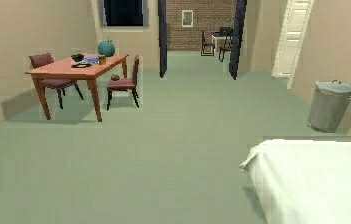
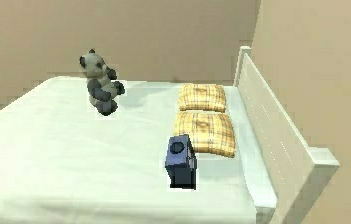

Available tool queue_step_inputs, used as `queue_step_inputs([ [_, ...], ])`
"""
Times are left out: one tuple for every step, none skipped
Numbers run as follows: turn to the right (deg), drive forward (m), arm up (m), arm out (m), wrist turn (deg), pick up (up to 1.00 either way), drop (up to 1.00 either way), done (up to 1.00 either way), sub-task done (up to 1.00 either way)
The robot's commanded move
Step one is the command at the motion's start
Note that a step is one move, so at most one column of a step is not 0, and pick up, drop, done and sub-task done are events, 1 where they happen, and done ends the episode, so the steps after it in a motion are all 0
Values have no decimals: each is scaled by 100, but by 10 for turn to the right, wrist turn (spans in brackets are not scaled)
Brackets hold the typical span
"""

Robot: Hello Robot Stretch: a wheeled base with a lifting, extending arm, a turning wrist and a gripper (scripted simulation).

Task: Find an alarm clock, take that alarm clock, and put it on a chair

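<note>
Gripper state I cannot tell from these views. What I take for the alarm clock, a small dark-blue boxy thing, sits on the white bed just beside the nearer yellow quilted pillow. Its shape is vague, so it may be something else. Reaching in, I could shove it against that pillow or tip it over. The dark-red wooden chair stands close against the orange wooden table, which may leave little seat free for placing.

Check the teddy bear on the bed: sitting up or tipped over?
Sitting up. The teddy bear rests on the bed with its head above its body.
</note>
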Motion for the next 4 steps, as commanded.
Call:
queue_step_inputs([
  [0, 0, 0, 36, 0, 0, 0, 0, 0],
  [0, 0, 0, 0, 450, 0, 0, 0, 0],
  [0, 0, 0, 0, 450, 0, 0, 0, 0],
  [0, 0, 0, 0, 450, 0, 0, 0, 0],
])
